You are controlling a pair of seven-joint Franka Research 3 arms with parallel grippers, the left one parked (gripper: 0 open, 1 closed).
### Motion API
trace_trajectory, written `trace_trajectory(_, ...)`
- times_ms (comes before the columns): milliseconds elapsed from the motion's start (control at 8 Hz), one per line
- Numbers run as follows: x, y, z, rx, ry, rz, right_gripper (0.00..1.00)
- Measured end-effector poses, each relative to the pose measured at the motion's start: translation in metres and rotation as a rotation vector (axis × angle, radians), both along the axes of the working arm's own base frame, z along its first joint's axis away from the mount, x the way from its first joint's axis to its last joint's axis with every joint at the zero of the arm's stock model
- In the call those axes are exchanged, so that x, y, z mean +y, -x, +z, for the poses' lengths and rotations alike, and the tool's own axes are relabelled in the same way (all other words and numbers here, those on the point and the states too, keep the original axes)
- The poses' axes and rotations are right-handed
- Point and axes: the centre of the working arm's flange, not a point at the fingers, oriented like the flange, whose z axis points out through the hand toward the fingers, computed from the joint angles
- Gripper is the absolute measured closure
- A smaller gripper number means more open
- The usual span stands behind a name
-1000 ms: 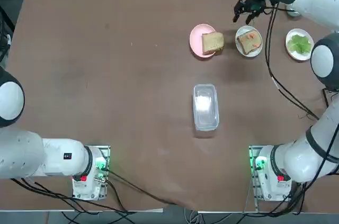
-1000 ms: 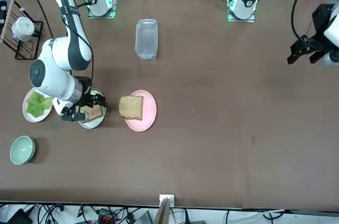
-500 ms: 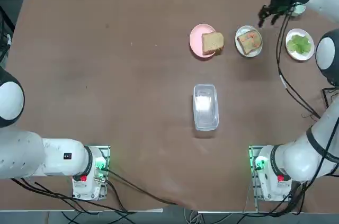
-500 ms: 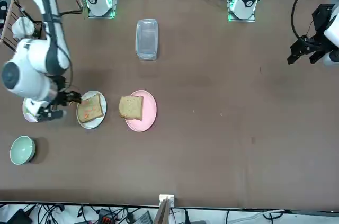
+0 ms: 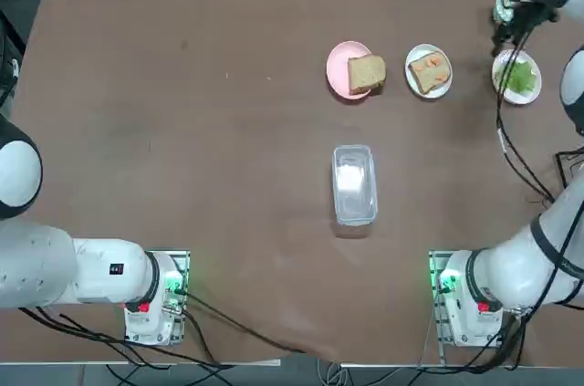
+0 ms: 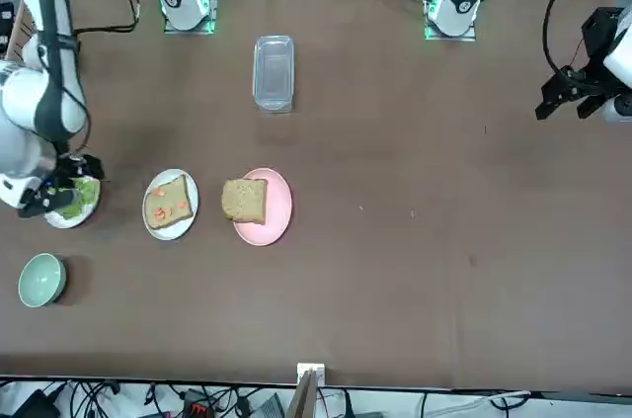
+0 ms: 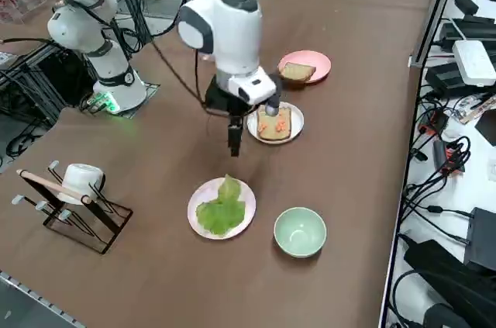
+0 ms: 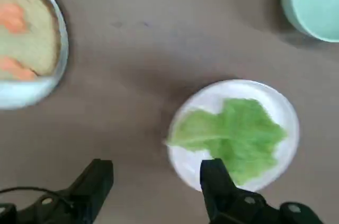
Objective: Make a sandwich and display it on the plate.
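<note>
1. Right now my right gripper point(image 7: 234, 144) is hanging in the air at the centre of the right side view, fingers spread apart and holding nothing.
2. From my wrist view, the fingers point(image 8: 217, 184) are sitting over the edge of a white plate with lettuce point(image 8: 241, 134), with brown table showing between them.
3. That lettuce plate point(image 5: 517, 77) is lying at the far right of the top view, just below my gripper point(image 5: 507, 28).
4. A second white plate with a bread slice point(image 5: 429, 70), orange bits on top, is sitting just left of it, apart from the lettuce plate.
5. A pink plate point(image 5: 345, 67) is sitting further left, upper centre, carrying a plain bread slice point(image 5: 366, 74) that is overhanging its right rim.
6. No sandwich is assembled: bread and lettuce are lying on separate plates.
7. A clear container point(image 5: 354, 183) is lying mid-frame, well apart from the plates.
8. A pale green bowl point(image 7: 300, 231) is sitting just right of the lettuce plate in the side view.
</note>
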Motion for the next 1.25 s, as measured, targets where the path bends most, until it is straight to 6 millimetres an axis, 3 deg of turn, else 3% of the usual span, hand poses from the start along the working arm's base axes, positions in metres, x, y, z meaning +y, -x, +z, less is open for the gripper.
trace_trajectory(250, -0.051, 0.011, -0.023, -0.026, 0.023, 0.095, 0.00)
trace_trajectory(500, -0.077, 0.018, -0.048, -0.026, 0.043, 0.140, 0.00)
trace_trajectory(875, -0.089, 0.022, -0.061, -0.024, 0.054, 0.173, 0.01)
trace_trajectory(1250, -0.096, 0.024, -0.086, -0.012, 0.068, 0.180, 0.03)
